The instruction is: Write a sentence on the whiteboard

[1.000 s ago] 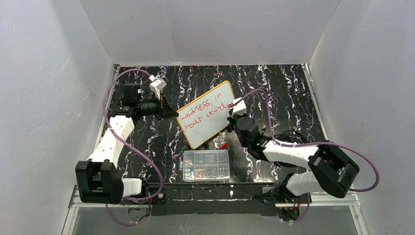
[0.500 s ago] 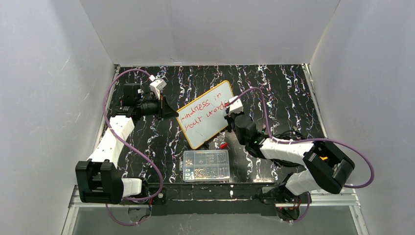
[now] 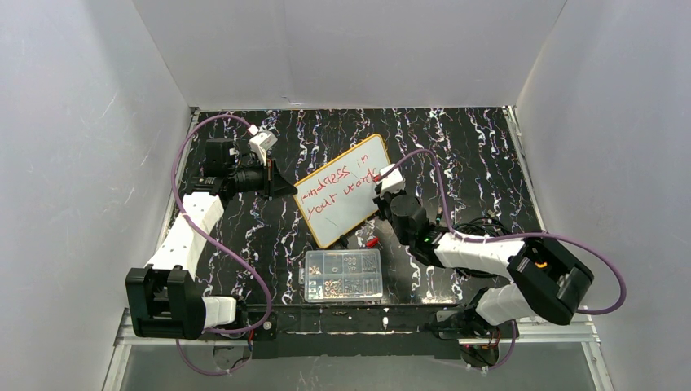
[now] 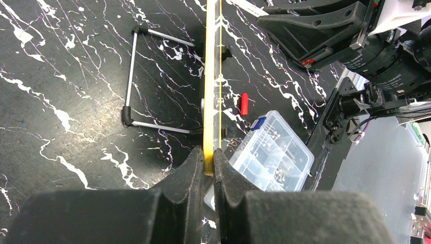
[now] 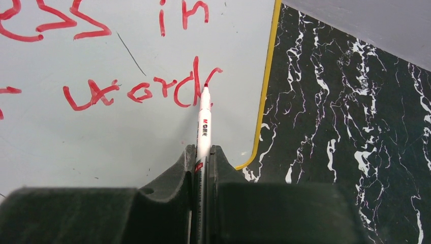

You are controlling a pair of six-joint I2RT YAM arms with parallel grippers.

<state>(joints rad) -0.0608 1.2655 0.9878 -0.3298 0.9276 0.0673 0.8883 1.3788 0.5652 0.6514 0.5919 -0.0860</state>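
Observation:
The whiteboard, white with a yellow rim, stands tilted at mid-table. Two lines of red handwriting, the sentence, cross it. My left gripper is shut on the board's left edge; in the left wrist view the yellow rim runs edge-on out of the left gripper. My right gripper is shut on a white marker. Its red tip touches the board just right of "word", the end of the sentence. In the top view the right gripper is at the board's right edge.
A clear plastic compartment box with small parts lies in front of the board. A red marker cap lies between them. A wire stand with black feet props the board from behind. White walls enclose the black marbled table.
My right arm has shifted slightly left along the board's right edge, carrying the marker. The left arm and the board have not moved.

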